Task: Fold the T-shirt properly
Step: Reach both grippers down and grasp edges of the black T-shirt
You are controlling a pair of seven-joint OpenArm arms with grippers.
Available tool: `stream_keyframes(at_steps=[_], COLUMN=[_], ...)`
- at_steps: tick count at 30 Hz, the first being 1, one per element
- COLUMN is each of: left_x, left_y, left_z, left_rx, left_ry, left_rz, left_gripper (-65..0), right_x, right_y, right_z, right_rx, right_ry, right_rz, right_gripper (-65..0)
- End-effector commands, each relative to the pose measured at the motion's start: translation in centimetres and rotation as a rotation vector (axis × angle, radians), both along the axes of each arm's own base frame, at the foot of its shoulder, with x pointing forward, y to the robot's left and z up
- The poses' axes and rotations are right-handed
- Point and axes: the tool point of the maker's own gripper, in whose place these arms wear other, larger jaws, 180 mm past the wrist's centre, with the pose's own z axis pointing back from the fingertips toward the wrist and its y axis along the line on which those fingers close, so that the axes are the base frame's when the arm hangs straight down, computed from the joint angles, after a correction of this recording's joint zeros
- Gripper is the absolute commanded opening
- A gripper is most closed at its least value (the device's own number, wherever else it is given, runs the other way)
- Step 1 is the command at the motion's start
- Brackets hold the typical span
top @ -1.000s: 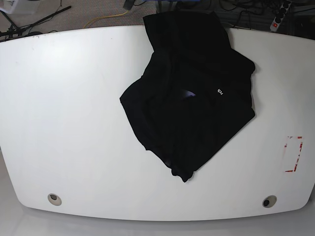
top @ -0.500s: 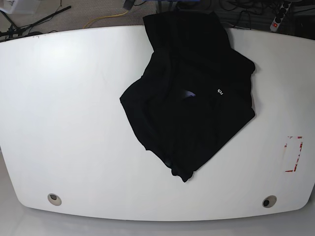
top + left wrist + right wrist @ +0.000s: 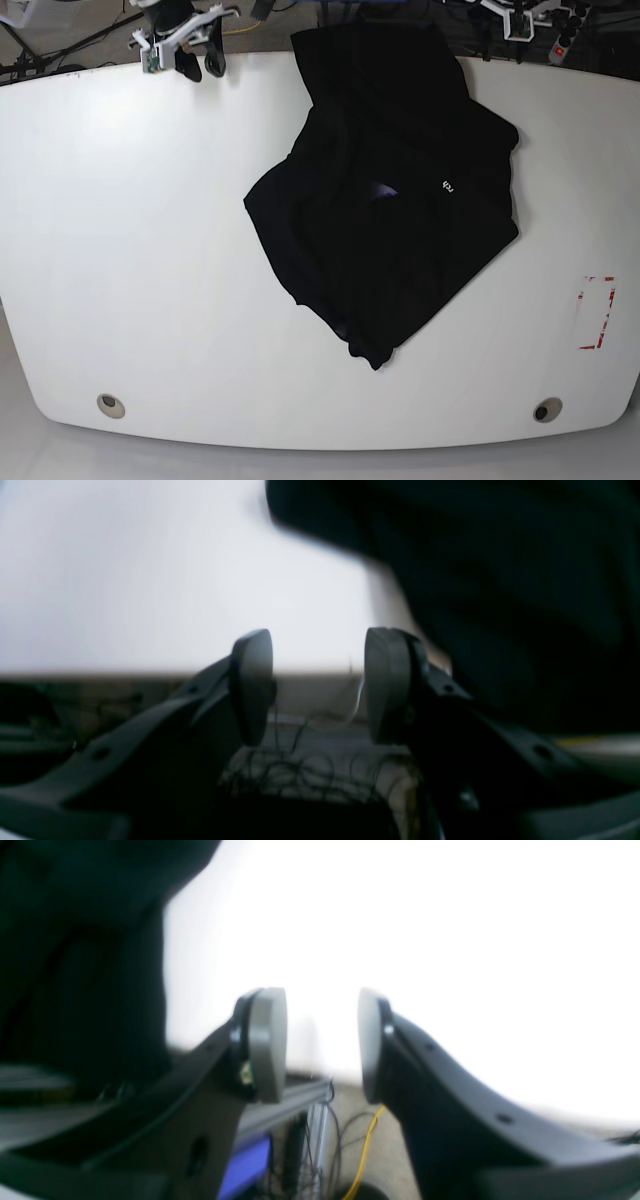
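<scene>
Base view: crumpled, soft black T-shirt point(image 3: 390, 190) on smooth white table point(image 3: 140, 250).

Both wrist views are blurred for me. The shirt point(image 3: 385, 190) runs past their edges, and I can't read its white mark point(image 3: 447, 187) from base.

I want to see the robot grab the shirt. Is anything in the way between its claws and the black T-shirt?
Nothing visible is in the way. Only bare white table lies between the right gripper at the far edge and the crumpled T-shirt. The left gripper also has the shirt close beside it, with both grippers open and empty.
</scene>
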Motion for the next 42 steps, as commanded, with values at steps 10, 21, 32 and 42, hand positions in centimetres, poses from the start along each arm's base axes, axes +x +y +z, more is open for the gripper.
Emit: stream_keyframes(at_steps=[10,21,32,42], left_x=[2.2,2.9,4.1,4.4], left_y=[0.0,0.1,0.1,0.4], left_z=[1.4,1.5,1.9,2.1], left_rx=[0.007,0.013,0.019,0.034], left_ry=[-0.085,-0.103,-0.136,-0.140], left_rz=[-0.009,-0.015,-0.023,-0.051], left_gripper=[-36.9,-17.8,-18.6,-21.5], right_x=[8.7,18.1,26.7,31.6], right_y=[2.2,2.3,1.4,3.5], right_z=[2.3,5.4,4.7,0.8], right_rx=[-0.010,-0.073,-0.029,0.040], right_ry=[-0.080,-0.114,-0.064,0.061], right_rz=[0.089,0.132,0.099,0.131], right_gripper=[-33.3,-18.4,-18.9,-19.0])
